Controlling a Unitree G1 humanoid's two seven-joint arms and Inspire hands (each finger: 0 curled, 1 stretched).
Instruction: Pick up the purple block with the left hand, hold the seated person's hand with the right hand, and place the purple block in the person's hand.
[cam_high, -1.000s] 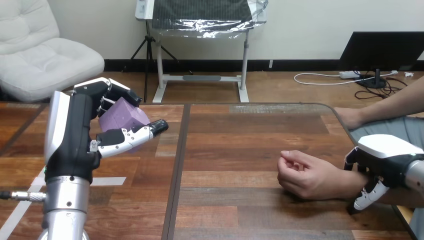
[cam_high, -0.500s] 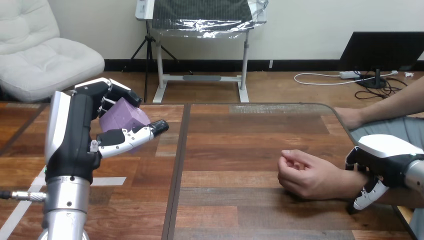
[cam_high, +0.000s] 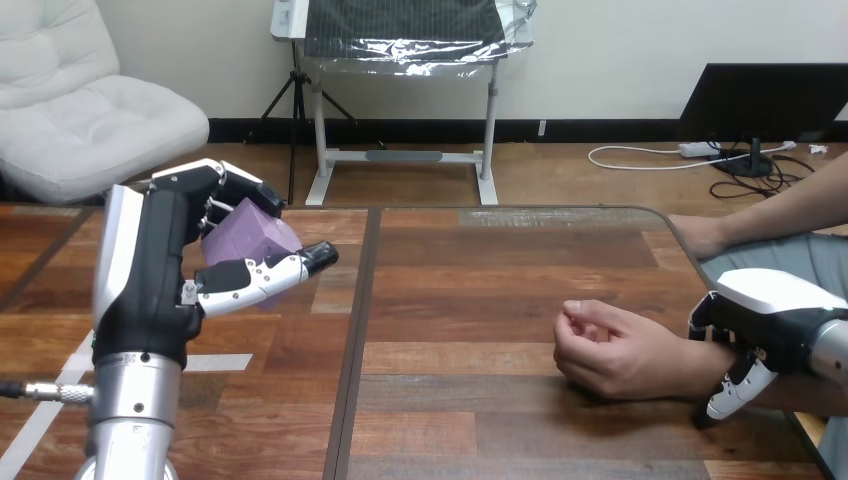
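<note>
The left robot hand (cam_high: 150, 275) is raised above the counter (cam_high: 480, 290), its fingers (cam_high: 235, 187) curled over the top of the purple block (cam_high: 252, 232) and its thumb (cam_high: 270, 272) pressed along the underside, so the block sits pinched between them, clear of the wood. Well apart from it, across the counter, the right robot hand (cam_high: 770, 300) sits on top of the person's wrist (cam_high: 703, 352), with its fingers curled down round the far side. Just past those fingers, on the side toward the left robot hand, the person's hand (cam_high: 612, 352) rests on the counter, loosely curled. The block is nowhere near it.
</note>
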